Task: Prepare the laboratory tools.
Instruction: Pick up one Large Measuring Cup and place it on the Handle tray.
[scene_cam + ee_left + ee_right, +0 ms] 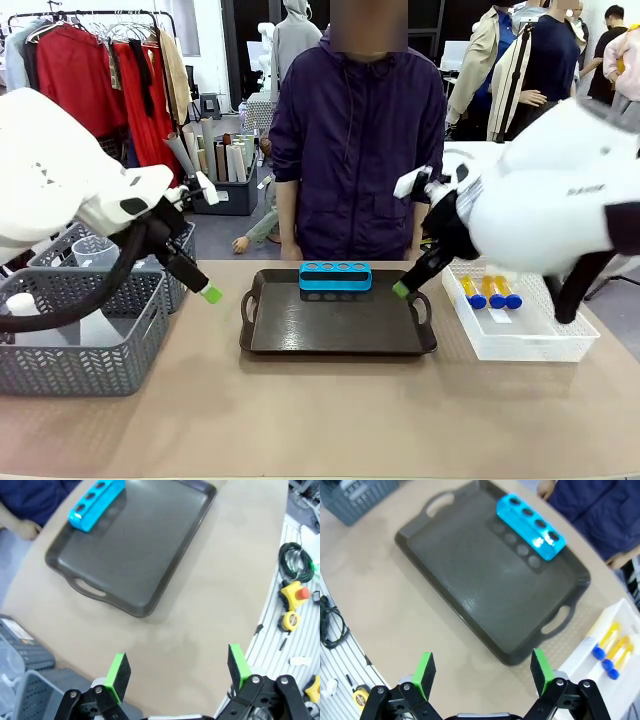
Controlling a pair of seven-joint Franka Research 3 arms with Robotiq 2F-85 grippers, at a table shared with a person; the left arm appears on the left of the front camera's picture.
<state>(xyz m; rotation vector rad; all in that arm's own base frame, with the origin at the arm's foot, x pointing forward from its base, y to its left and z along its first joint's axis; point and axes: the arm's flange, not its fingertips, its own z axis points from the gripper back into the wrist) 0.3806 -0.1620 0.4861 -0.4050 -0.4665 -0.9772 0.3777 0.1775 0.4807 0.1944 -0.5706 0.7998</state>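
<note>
Front view: amber tubes (490, 292) are lying in the white basket (560, 345) at the right edge of the bench (320, 410), apart from both pincers. Empty, the left pincer (179, 670) and right pincer (482, 669) are gaping wide. Tubes are looking light, smooth, probably slippery; gripping mid-body seems safest. No writing is showing legibly.

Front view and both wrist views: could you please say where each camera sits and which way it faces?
Front view: between the arms, facing across the table to the person; both white arms show.
Left wrist view: on the left wrist, looking down past the open left pincer at the tray.
Right wrist view: on the right wrist, past the open right pincer, at tray and amber tubes.
Both wrist views share the tray.
</note>
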